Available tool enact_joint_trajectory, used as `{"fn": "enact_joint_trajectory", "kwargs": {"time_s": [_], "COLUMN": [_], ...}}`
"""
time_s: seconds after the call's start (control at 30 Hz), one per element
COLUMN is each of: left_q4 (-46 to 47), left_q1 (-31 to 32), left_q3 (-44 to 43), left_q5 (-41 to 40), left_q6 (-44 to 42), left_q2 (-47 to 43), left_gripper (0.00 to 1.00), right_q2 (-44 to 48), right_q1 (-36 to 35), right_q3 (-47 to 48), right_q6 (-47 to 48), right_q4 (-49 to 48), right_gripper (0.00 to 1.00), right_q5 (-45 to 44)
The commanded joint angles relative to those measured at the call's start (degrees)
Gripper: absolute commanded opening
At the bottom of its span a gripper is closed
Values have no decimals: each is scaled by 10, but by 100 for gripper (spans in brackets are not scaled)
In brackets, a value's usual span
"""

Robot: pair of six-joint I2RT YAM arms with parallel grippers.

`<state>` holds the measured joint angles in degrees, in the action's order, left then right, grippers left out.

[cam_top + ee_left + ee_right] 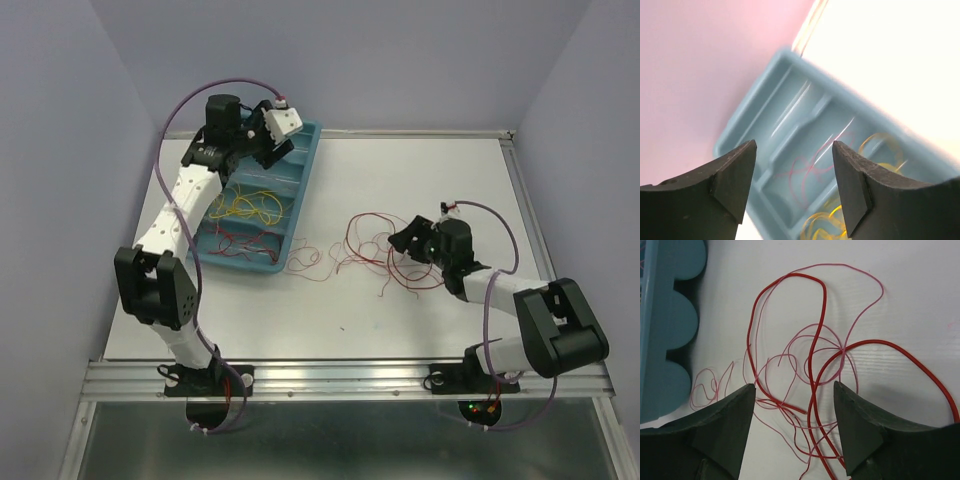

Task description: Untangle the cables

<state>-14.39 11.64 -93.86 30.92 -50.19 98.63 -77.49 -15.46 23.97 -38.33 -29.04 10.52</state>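
Right wrist view: red cables sprawl loose on the surface, right under the wide-spread, empty fingers of the right gripper, the nearer arm. The tangle stretches left-right toward the blue tray. Yellow cables (plus some red) lie in it, below the left gripper, fingers wide too.

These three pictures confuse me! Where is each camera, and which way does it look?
Top external: high behind both arms, looking down on table and tray.
Left wrist: behind the open left gripper, facing into the tray.
Right wrist: behind the open right gripper, facing red cables.
Shared: the tray shows in all three.
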Motion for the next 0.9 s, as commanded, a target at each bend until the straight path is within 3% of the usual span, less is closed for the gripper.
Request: {"fn": "enact_joint_trajectory", "kwargs": {"time_s": [0.0,0.1,0.3,0.6,0.77,0.87], "left_q4": [76,141,328,405,408,415], "left_q1": [92,151,162,172,172,173], "left_q3": [60,104,268,395,403,409], "left_q5": [42,-4,-5,2,5,12], "left_q6": [138,232,419,426,425,427], "left_q2": [-91,-120,-175,-223,-220,-218], "left_gripper": [73,72,70,72,72,72], "right_q2": [-20,-41,-28,61,5,-45], "right_q1": [-4,-5,-10,-11,-10,-10], "right_q3": [53,64,77,66,91,115], "right_q6": [15,19,33,74,64,57], "right_q4": [27,45,79,117,130,130], "right_gripper": [66,64,63,64,61,54], "right_q5": [-19,-28,-73,-166,-177,-155]}}
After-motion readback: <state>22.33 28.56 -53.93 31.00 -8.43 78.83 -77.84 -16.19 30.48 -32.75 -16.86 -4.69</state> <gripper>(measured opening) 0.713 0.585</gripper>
